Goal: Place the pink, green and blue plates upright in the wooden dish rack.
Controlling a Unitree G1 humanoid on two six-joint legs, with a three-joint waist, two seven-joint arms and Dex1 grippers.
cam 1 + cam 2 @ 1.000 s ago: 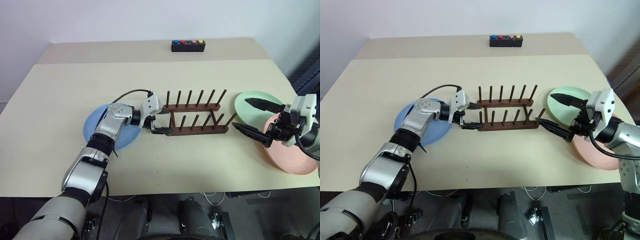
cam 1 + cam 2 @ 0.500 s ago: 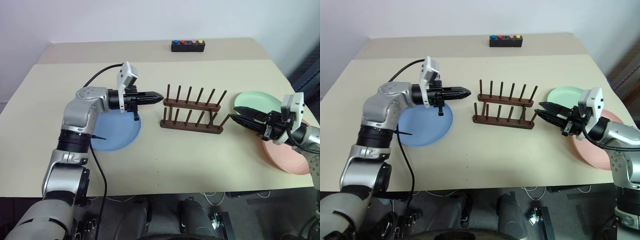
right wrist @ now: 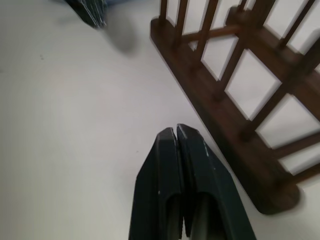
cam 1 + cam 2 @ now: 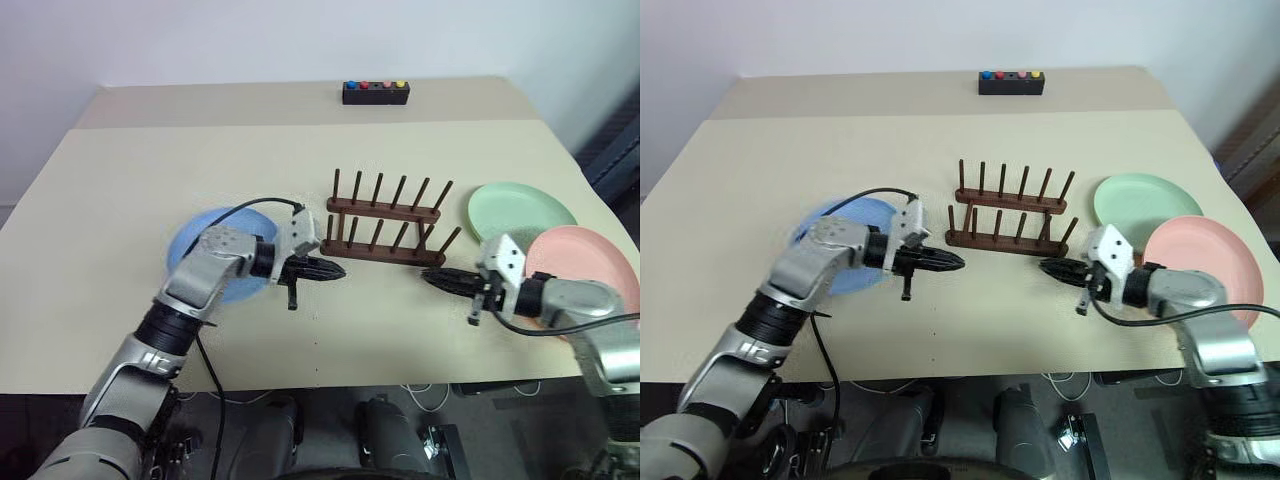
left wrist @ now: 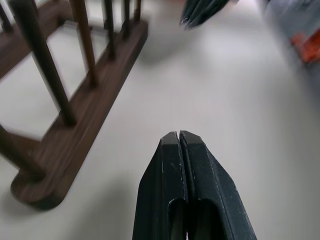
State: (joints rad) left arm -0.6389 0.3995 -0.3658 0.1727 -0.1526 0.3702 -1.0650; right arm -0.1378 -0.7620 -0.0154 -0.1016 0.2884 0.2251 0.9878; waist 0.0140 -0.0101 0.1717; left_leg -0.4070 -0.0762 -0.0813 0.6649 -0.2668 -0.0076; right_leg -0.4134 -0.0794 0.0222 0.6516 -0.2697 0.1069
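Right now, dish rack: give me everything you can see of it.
The wooden dish rack is small and dark brown: two parallel base rails, each with a row of thin pegs leaning slightly. It holds no plates. It stands mid-table, a little skewed to the table's edge, with the blue plate on the robot's left and the green plate on its right. Both shut grippers, left and right, sit low at its near corners, not touching it.

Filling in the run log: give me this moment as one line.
left gripper: shut, empty | right gripper: shut, empty | dark brown wooden dish rack: empty | light blue, mint green, salmon pink round plastic plates: flat on table
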